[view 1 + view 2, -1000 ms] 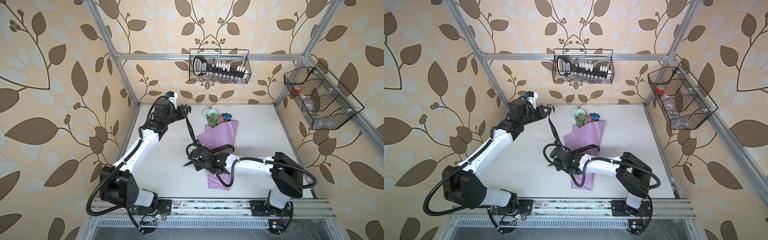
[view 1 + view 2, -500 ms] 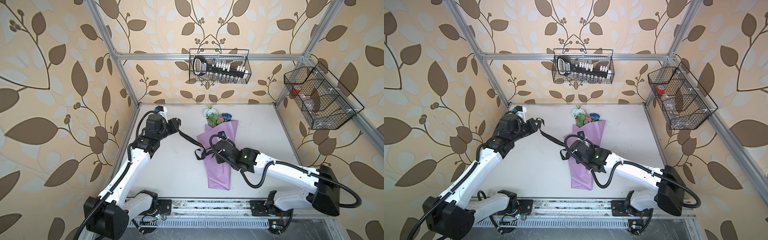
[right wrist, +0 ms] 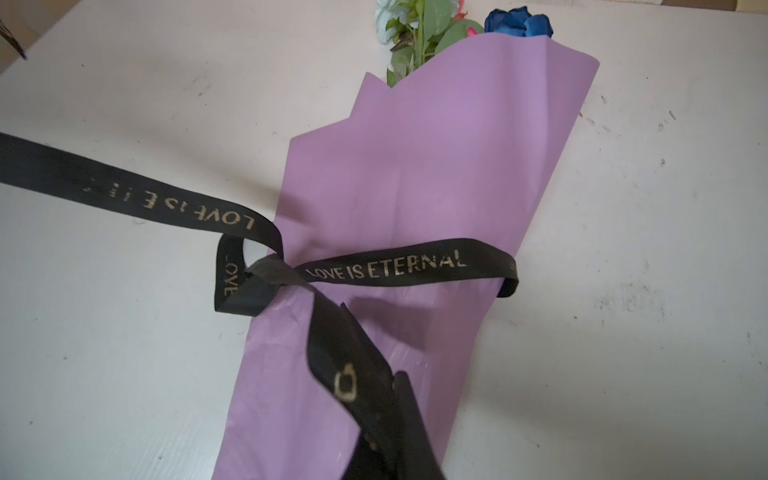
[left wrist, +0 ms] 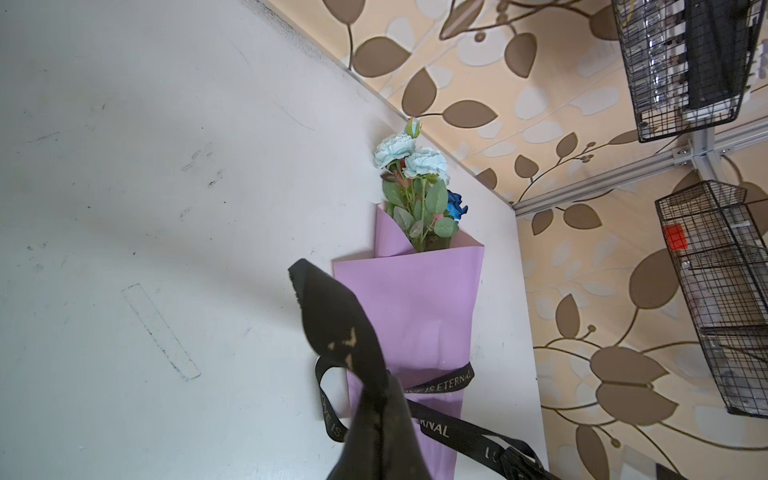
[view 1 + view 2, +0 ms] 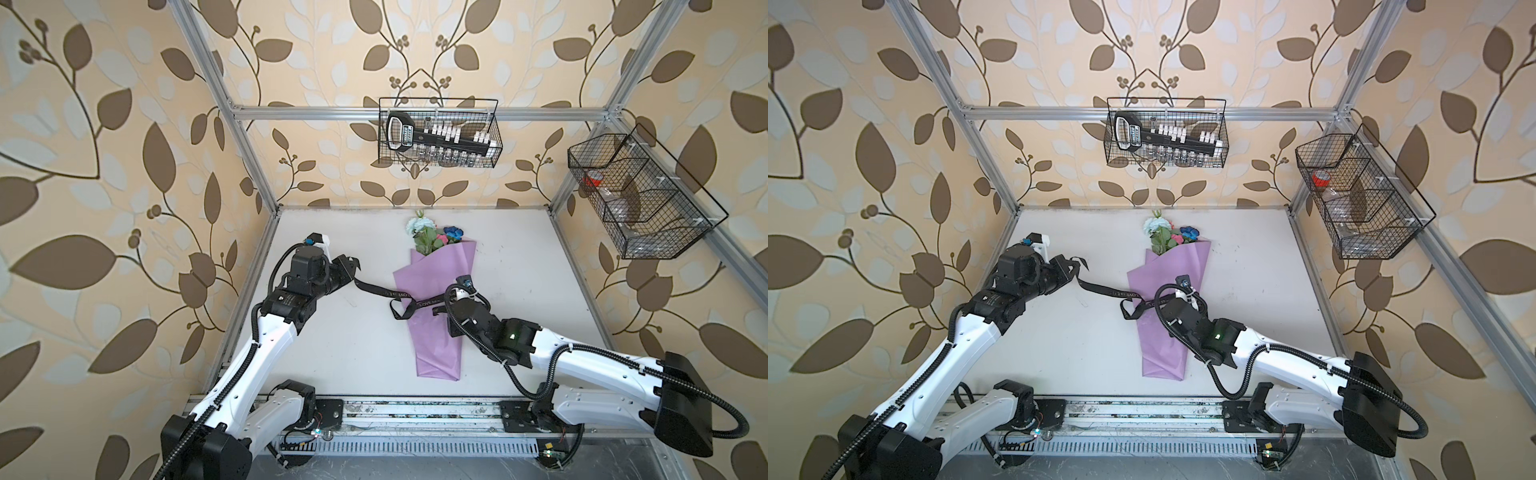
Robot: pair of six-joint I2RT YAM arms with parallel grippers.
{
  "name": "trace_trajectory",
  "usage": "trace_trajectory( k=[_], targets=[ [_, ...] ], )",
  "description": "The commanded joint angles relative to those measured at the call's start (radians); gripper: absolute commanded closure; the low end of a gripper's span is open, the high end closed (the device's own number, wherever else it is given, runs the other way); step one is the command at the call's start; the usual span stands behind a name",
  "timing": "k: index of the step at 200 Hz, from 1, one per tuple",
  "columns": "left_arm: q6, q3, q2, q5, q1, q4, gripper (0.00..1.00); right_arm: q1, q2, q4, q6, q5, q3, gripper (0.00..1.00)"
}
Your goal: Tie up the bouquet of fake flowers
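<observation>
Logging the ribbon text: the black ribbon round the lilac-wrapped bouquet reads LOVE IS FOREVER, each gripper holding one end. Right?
Not quite: the right wrist view shows the black ribbon reads LOVE IS ETERNAL. The rest holds: it goes round the lilac-wrapped bouquet, left gripper and right gripper each holding one end.

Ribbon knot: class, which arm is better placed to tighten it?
Probably left. The left pincer grips a ribbon end over the table, free to pull away from the bouquet; the right pincer sits over it.
</observation>
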Motion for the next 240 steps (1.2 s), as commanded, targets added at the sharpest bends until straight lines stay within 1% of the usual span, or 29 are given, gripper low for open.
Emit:
trace_trajectory(
  k=[1,59,101,138,165,182,219,240],
  targets=[
    [-0.015,0.03,-0.016,0.021,-0.006,0.035,1.0,-0.001,-0.019,0.106,0.021,0.016,0.01,1.0],
    [-0.019,0.069,-0.034,0.019,-0.005,0.057,1.0,0.0,-0.011,0.127,-0.03,0.0,0.078,1.0],
    [-0.004,0.141,-0.024,-0.002,-0.005,0.059,1.0,-0.001,-0.021,0.173,-0.027,0.002,0.072,1.0],
    [0.006,0.192,-0.008,-0.016,-0.005,0.069,1.0,0.002,-0.068,0.105,0.081,-0.013,-0.011,1.0],
    [0.002,0.217,0.008,-0.014,-0.005,0.079,1.0,0.027,-0.129,0.099,0.177,-0.018,-0.118,1.0],
    [-0.004,0.22,0.012,-0.006,-0.005,0.087,1.0,0.046,-0.15,0.101,0.225,-0.02,-0.157,1.0],
    [-0.01,0.225,0.01,0.003,-0.005,0.098,1.0,0.089,-0.115,0.104,0.262,0.001,-0.179,1.0],
    [-0.008,0.235,0.012,0.004,-0.005,0.096,1.0,0.13,-0.085,0.1,0.275,0.01,-0.185,1.0]
  ],
)
